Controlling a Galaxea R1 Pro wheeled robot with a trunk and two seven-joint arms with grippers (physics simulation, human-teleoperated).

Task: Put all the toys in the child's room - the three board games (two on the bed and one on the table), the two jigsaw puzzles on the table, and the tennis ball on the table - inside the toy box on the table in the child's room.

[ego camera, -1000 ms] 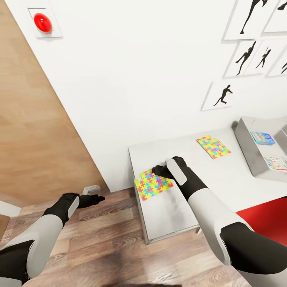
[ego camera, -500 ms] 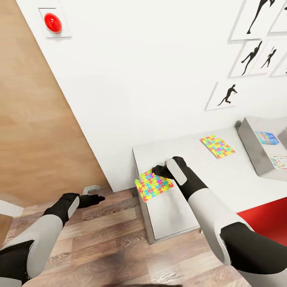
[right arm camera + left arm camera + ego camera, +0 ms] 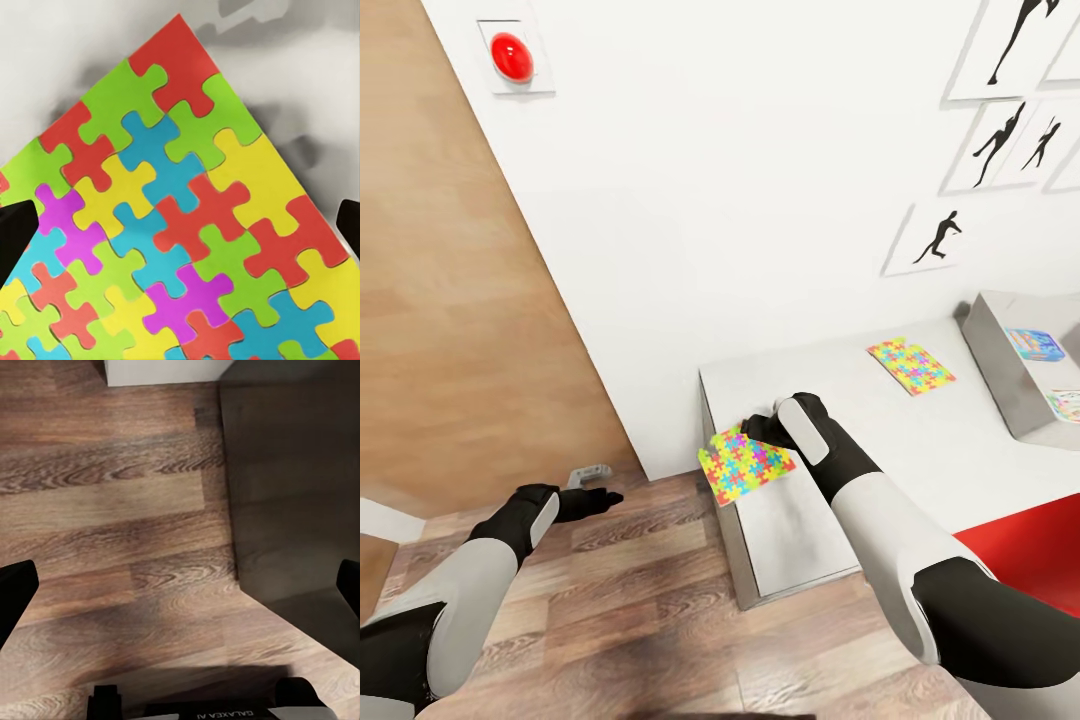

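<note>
One jigsaw puzzle (image 3: 745, 464) overhangs the table's (image 3: 880, 430) left edge; the toy box (image 3: 1015, 385) sits far right.

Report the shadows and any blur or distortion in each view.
Head view: wide-angle tilt, walls lean; soft dark smudge on the table beneath the right arm. Right wrist view: crisp jigsaw puzzle, blurry grey shadows on the white top beyond it. Left wrist view: dim, soft wood floor, dark band near the bottom edge.

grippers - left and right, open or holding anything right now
Left gripper: open, empty, over the floor.
Right gripper: at the near jigsaw puzzle; grip cannot be told.
</note>
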